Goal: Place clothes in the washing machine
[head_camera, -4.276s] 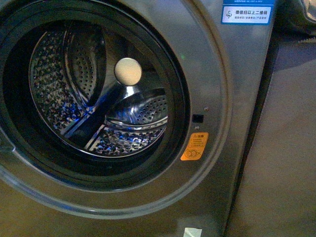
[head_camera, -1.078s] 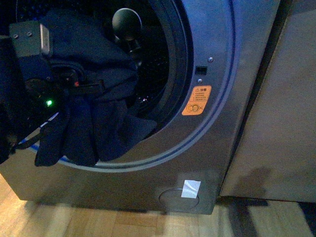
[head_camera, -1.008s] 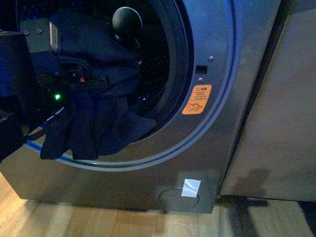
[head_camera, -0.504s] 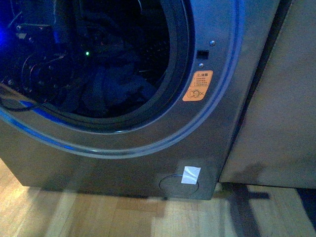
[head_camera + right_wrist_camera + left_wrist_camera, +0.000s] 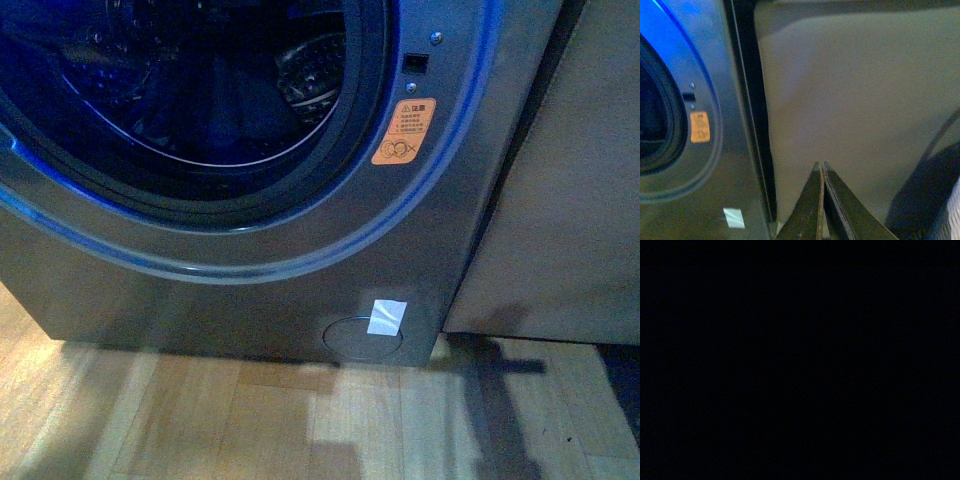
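The grey washing machine fills the front view, its round porthole rim lit blue. Inside, a patch of perforated drum shows; the rest is dark, and I cannot make out the clothes there. An orange warning sticker sits right of the porthole. My dark left arm shows at the top left of the front view, reaching into the porthole. The left wrist view is dark. In the right wrist view my right gripper is shut with nothing in it, pointing at the beige panel beside the washing machine.
A plain cabinet panel stands right of the machine across a dark gap. A white tag hangs over a round cover low on the machine's front. Wooden floor lies below.
A second ago the left arm held dark clothes hanging over the porthole rim. It carried them into the drum. Now the arm still reaches in through the porthole, no cloth shows at the rim, and the view has tilted lower.
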